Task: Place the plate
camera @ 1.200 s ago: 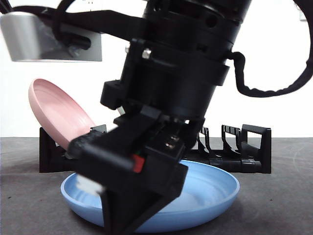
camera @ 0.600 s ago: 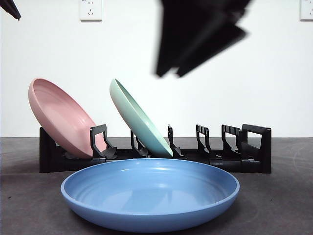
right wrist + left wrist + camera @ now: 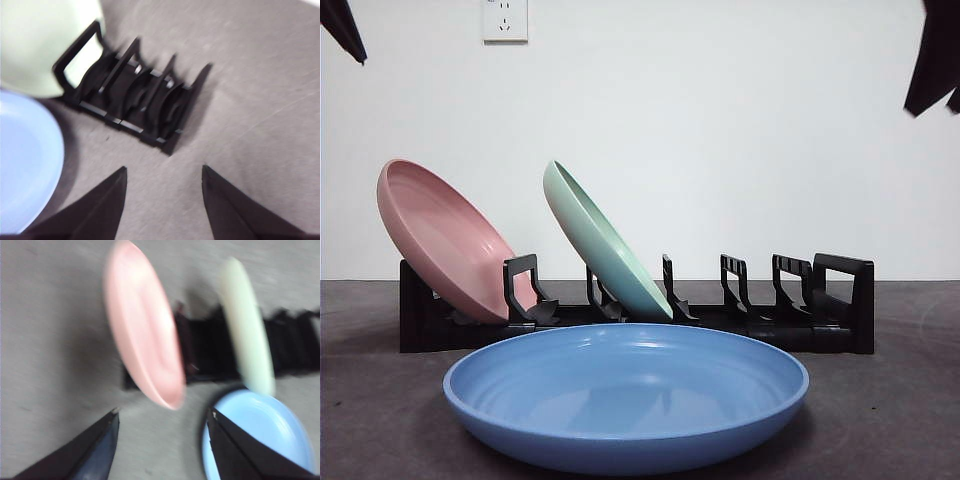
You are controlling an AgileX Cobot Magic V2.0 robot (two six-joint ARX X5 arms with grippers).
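A blue plate lies flat on the table in front of the black rack. A pink plate leans in the rack's left slot and a pale green plate leans in a slot near the middle. My left gripper hangs open high above the pink plate and the blue plate, holding nothing. My right gripper is open over the bare table beside the rack's empty right slots. Both arms show only as black tips at the top corners of the front view.
The rack's right-hand slots stand empty. Grey table surface lies to either side of the blue plate. A wall socket sits on the white back wall.
One second ago an arm filled the front view at the rack. It rose and swung away to the top right corner, leaving the green plate standing in the rack.
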